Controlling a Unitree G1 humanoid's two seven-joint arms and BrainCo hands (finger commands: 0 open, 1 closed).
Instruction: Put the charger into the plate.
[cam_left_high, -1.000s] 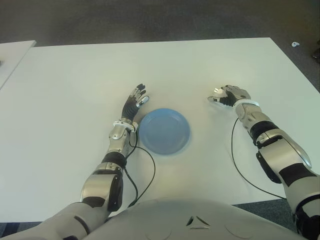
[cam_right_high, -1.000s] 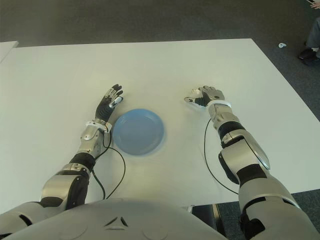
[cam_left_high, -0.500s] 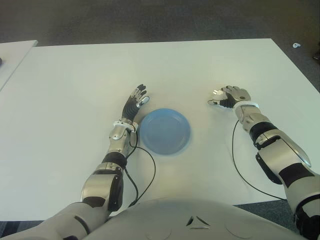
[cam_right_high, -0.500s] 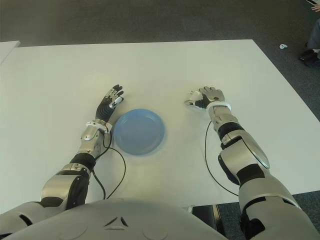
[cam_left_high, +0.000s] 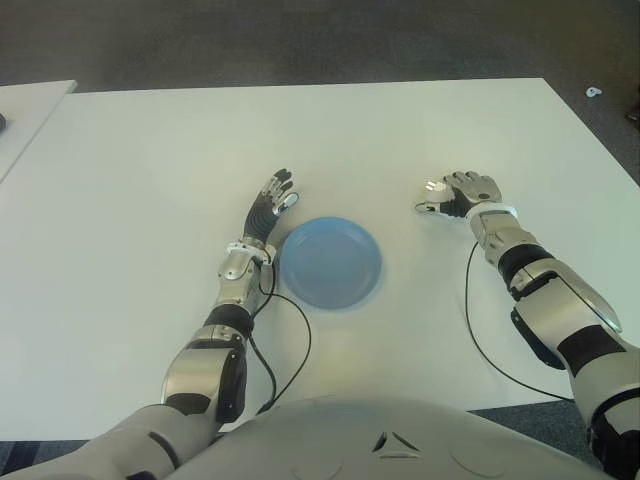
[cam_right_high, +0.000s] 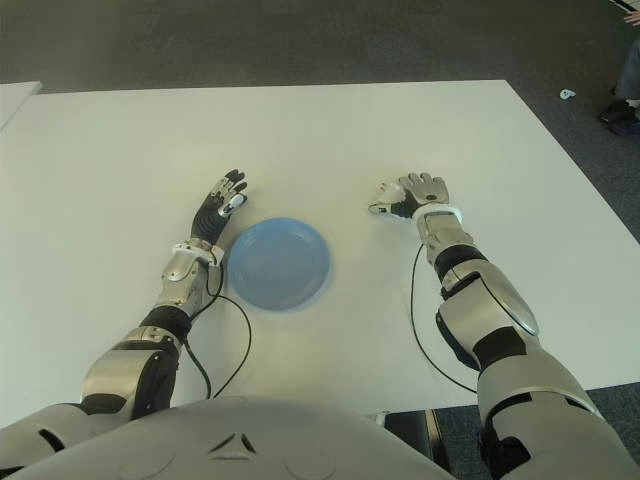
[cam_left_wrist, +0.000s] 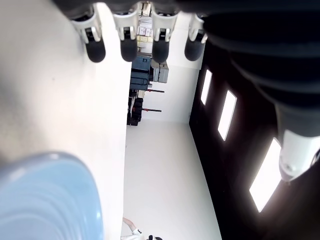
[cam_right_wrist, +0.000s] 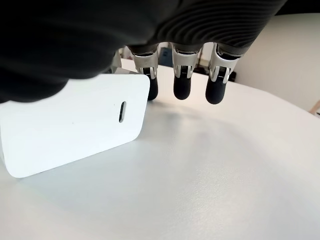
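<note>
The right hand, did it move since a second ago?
Barely. The right hand crept a little toward the robot, with the white charger under its fingers; whether it grips it yet is unclear. The blue plate, the left hand open beside it and the table stayed the same.

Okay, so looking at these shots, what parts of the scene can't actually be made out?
- Small white rectangular charger: in the eye views the right hand covers most of it; whether the fingers touch it is unclear.
- Round blue plate: the left wrist view cuts it off at the edge.
</note>
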